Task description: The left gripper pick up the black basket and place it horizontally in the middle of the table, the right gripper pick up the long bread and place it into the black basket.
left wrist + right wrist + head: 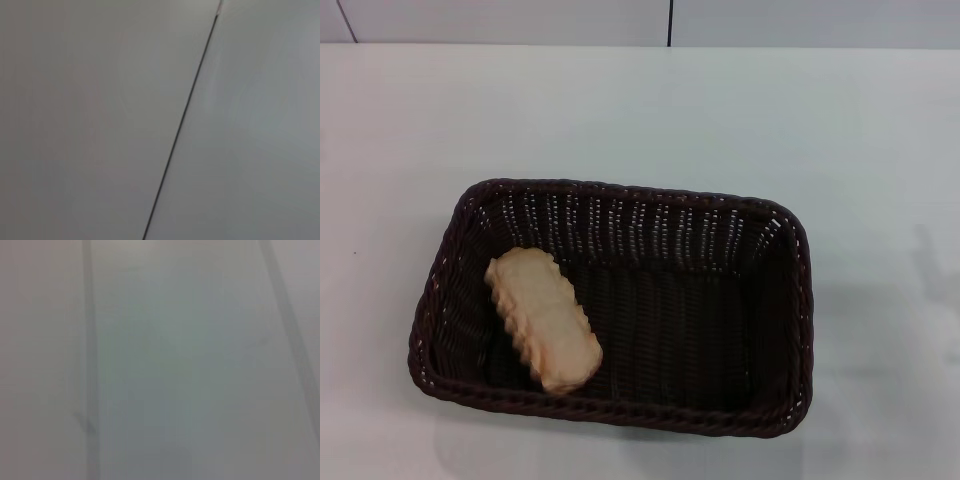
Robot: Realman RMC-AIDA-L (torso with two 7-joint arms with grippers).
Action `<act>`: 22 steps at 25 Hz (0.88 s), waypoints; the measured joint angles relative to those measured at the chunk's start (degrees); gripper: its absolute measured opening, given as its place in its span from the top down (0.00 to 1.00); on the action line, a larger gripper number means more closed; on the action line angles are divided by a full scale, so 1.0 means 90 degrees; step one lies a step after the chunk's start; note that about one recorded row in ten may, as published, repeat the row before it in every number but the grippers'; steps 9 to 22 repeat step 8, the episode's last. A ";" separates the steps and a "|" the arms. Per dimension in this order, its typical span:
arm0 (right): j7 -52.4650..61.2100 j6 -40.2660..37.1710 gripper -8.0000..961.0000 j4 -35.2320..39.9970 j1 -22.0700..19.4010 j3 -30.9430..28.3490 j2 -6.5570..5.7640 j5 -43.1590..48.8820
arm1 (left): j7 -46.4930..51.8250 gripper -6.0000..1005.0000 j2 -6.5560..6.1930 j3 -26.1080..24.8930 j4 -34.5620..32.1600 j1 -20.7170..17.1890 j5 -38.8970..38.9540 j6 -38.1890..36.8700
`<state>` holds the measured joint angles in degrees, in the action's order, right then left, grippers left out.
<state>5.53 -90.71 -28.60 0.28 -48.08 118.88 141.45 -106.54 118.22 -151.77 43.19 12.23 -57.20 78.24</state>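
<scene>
Neither claw shows in any view, so can't tell their state. Both wrist views give only pale grey panels with dark seam lines (182, 117), nothing usable. Head view: black basket (620, 405) sits lengthwise across the middle of the white desk (640, 110), fully visible. Long bread (541, 317) lies inside, at its left end, pale underside up, angled diagonally.
</scene>
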 joint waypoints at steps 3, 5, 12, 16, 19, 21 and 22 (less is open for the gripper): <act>-0.0036 -0.0069 0.29 0.0343 0.0047 -0.0380 0.0035 -0.0242 | -0.0591 0.24 0.0000 -0.0003 -0.0469 -0.0018 0.0000 -0.0003; -0.0043 -0.0078 0.29 0.0584 0.0154 -0.0429 0.0036 -0.0595 | -0.1002 0.24 0.0000 -0.0012 -0.0708 -0.0027 0.0001 -0.0002; -0.0051 -0.0127 0.29 0.0946 0.0336 -0.0459 0.0038 -0.1005 | -0.1878 0.24 0.0008 -0.0035 -0.1150 -0.0046 0.0010 0.0034; -0.0051 -0.0127 0.29 0.0946 0.0336 -0.0459 0.0038 -0.1005 | -0.1878 0.24 0.0008 -0.0035 -0.1150 -0.0046 0.0010 0.0034; -0.0051 -0.0127 0.29 0.0946 0.0336 -0.0459 0.0038 -0.1005 | -0.1878 0.24 0.0008 -0.0035 -0.1150 -0.0046 0.0010 0.0034; -0.0051 -0.0127 0.29 0.0946 0.0336 -0.0459 0.0038 -0.1005 | -0.1878 0.24 0.0008 -0.0035 -0.1150 -0.0046 0.0010 0.0034; -0.0051 -0.0127 0.29 0.0946 0.0336 -0.0459 0.0038 -0.1005 | -0.1878 0.24 0.0008 -0.0035 -0.1150 -0.0046 0.0010 0.0034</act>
